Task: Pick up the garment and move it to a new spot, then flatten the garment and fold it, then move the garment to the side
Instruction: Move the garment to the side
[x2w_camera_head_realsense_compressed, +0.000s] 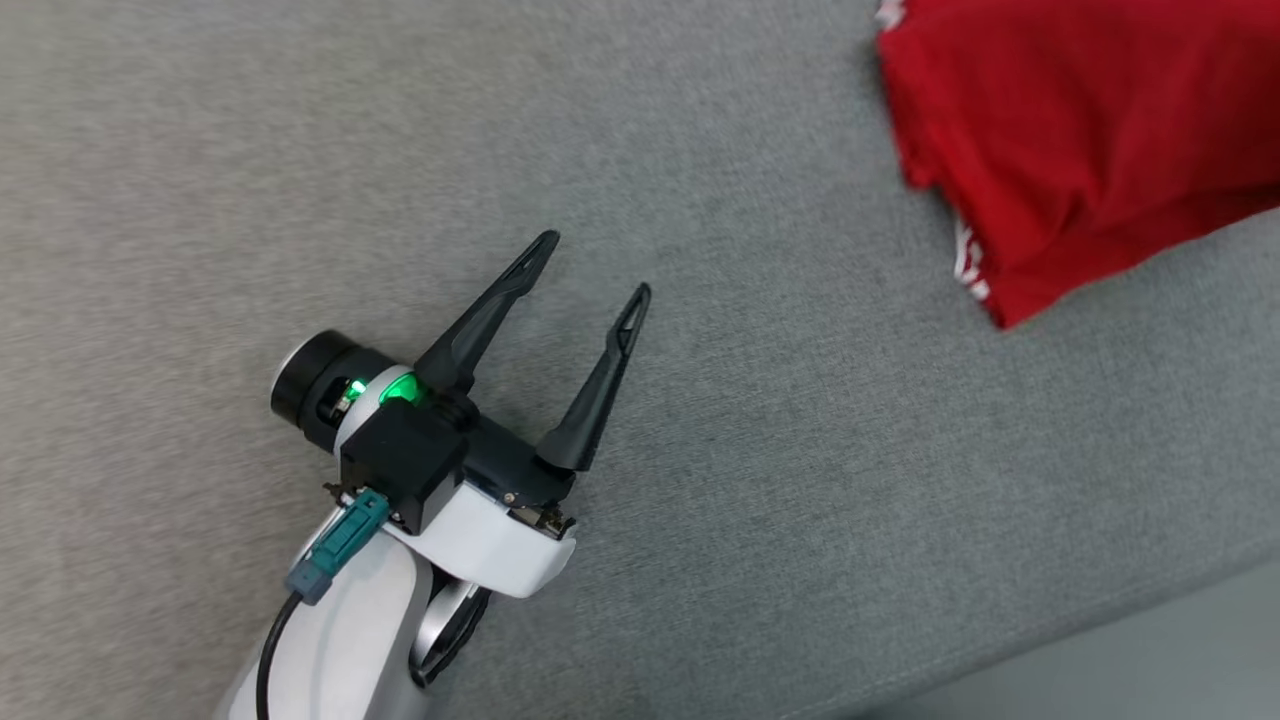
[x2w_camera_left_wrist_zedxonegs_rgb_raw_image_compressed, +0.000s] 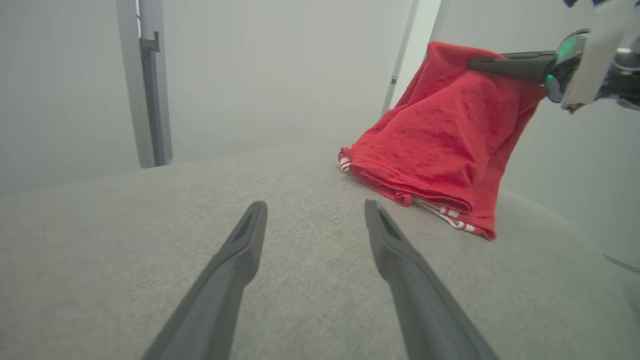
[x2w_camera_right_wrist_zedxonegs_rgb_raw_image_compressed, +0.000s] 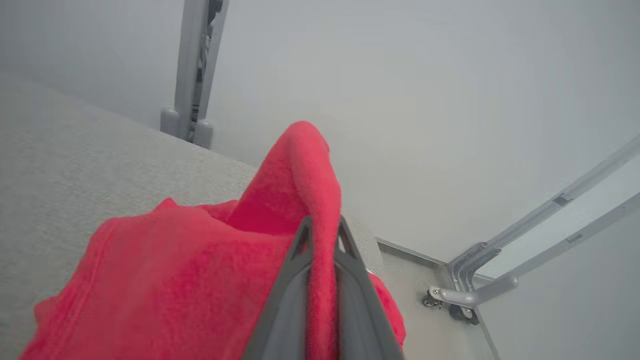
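One red garment (x2w_camera_head_realsense_compressed: 1080, 140) lay partly on the grey fabric-covered worktop (x2w_camera_head_realsense_compressed: 800, 450) and partly in the air, close to the worktop's right edge. In the left wrist view its lower folds (x2w_camera_left_wrist_zedxonegs_rgb_raw_image_compressed: 450, 135) rested on the surface, with white-striped trim (x2w_camera_left_wrist_zedxonegs_rgb_raw_image_compressed: 450, 215) showing along the bottom hem. Its upper part was drawn up into a peak.

That peak was pinched in the right pincer (x2w_camera_left_wrist_zedxonegs_rgb_raw_image_compressed: 472, 64), which came in from the side above the worktop. The right wrist view showed a ridge of red cloth (x2w_camera_right_wrist_zedxonegs_rgb_raw_image_compressed: 175, 280) squeezed between the two dark fingers of this pincer (x2w_camera_right_wrist_zedxonegs_rgb_raw_image_compressed: 324, 225), pressed together on the fabric. The cloth's tip stood up past the fingertips.

Well apart from the garment, toward the worktop's middle, the left pincer (x2w_camera_head_realsense_compressed: 594, 265) was above bare grey fabric with its fingers spread wide and nothing between them. A green light glowed at its wrist. In its own view the spread fingers (x2w_camera_left_wrist_zedxonegs_rgb_raw_image_compressed: 315, 206) pointed ahead over bare fabric, with the garment off to the right. Beyond the worktop's far edge stood an upright grey post (x2w_camera_left_wrist_zedxonegs_rgb_raw_image_compressed: 150, 85).
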